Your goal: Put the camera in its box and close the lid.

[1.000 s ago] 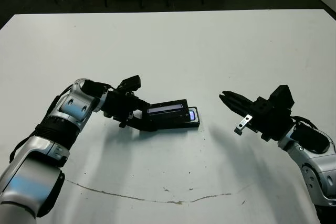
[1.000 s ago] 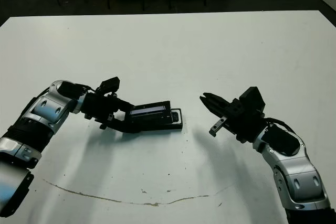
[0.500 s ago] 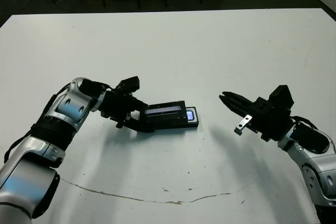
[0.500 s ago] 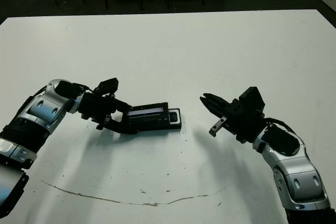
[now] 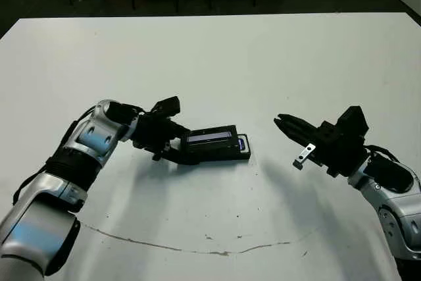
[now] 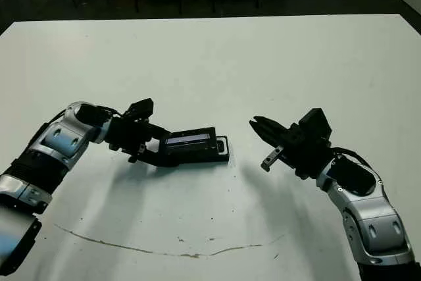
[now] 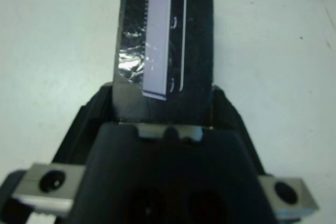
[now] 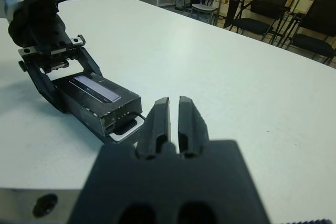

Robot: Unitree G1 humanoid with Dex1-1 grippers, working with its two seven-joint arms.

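While your left gripper (image 5: pixel 187 151) clamps the lid (image 5: pixel 209 137) tilted over the box (image 6: pixel 222 156) mid-table, it could seat crooked; right gripper (image 8: pixel 173 116) sits pinched, empty, well right.

You see the lid (image 5: pixel 209 139), black with a silvery-blue strip, left of frame centre, tilted over the box (image 5: pixel 245 152), its left end gripped by the left hand (image 5: pixel 172 149). The camera's (image 5: pixel 241 143) bluish patch shows at the uncovered right end.

Left gripper (image 5: pixel 176 149) low over the table, jaws apparently clamped, right gripper (image 5: pixel 284 123) raised, jaws together.
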